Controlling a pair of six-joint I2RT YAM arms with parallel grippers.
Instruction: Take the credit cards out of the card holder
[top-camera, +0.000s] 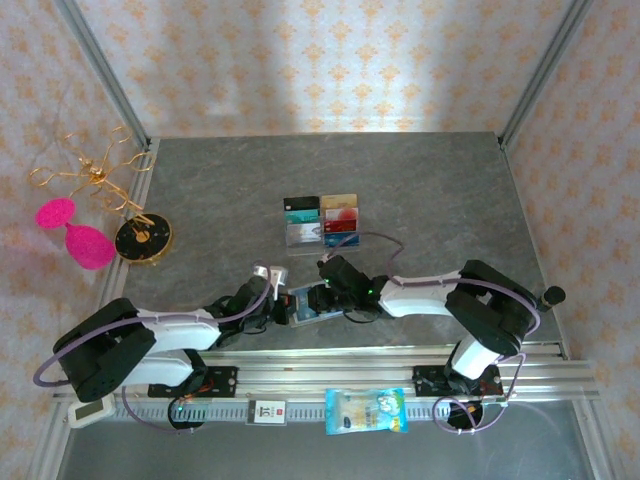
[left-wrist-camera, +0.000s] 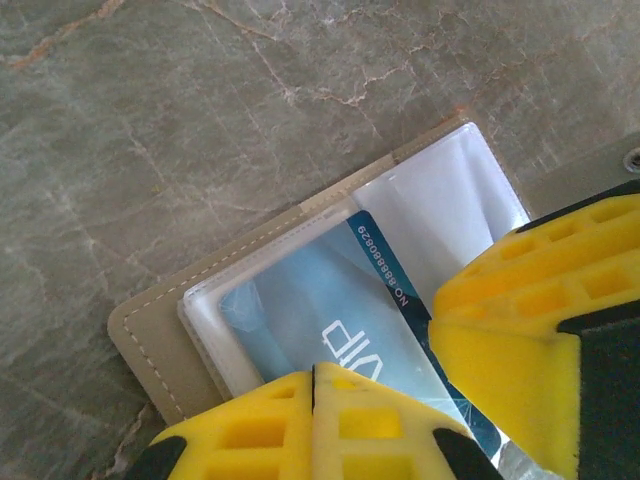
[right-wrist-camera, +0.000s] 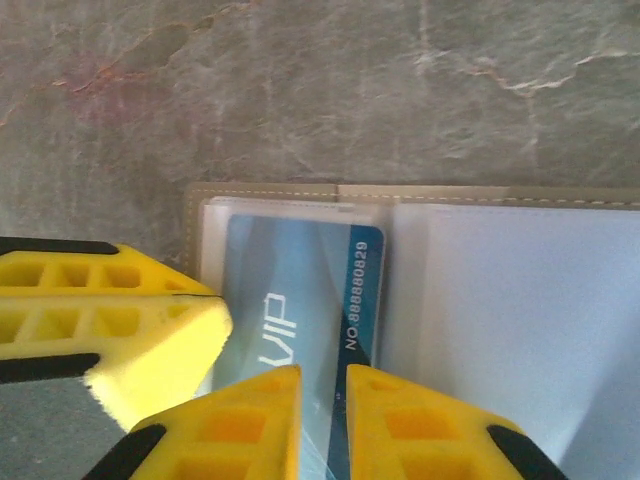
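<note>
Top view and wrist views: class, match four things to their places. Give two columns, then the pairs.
Things: 1 blue card; 2 clear tray; 3 snack packet; 4 black disc.
Places: A bottom of the top view; B by the left edge of the table; C inside the open card holder; D mid-table, holding cards.
Pairs: 1-C; 2-D; 3-A; 4-B.

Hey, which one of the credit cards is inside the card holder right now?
The blue VIP card, tucked in a clear pocket of the open holder. The other cards sit in the clear tray farther back.
</note>
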